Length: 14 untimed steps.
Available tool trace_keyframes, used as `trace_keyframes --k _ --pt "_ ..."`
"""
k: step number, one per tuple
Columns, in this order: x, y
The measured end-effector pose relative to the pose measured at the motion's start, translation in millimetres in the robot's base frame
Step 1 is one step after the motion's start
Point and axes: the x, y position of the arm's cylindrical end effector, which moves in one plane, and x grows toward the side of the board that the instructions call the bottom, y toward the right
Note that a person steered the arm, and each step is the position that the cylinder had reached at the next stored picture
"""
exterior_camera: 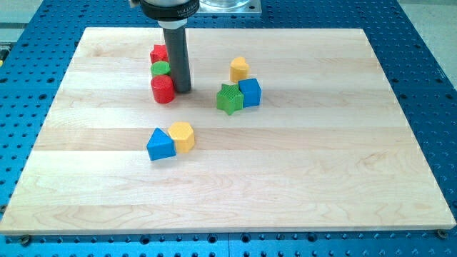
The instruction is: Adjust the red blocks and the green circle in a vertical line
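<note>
A red block [158, 53], its shape partly hidden by the rod, lies near the view's top left. The green circle [160, 68] sits just below it, and a round red block [163, 89] just below that. The three stand in a near-vertical column, touching or nearly so. My tip [181, 90] rests on the board right beside the round red block, on its right, with the dark rod rising past the green circle's right side.
A yellow block [239, 68] lies right of the column. A green star [229, 98] touches a blue cube [250, 92] below it. A blue triangle block [160, 145] touches a yellow block [183, 135] lower down. The wooden board [285, 178] ends in blue perforated table.
</note>
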Motion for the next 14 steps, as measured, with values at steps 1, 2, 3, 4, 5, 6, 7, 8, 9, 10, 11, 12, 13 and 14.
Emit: trace_keyframes --k 1,2,3,4,5,6,7,8,9,10,11,12,13,14 --pt "0.0 0.0" --pt "1.6 -6.2" --pt "1.6 -6.2" --pt "1.6 -0.3" --pt "-2.6 13.1" --pt "-8.7 -8.5" --pt "-9.2 -12.3" --pt "-9.2 -12.3" --pt "-9.2 -0.1" --pt "7.3 17.6" --pt "11.1 17.6" --pt "11.2 13.7" --pt "11.2 4.1" --pt "11.2 -3.3"
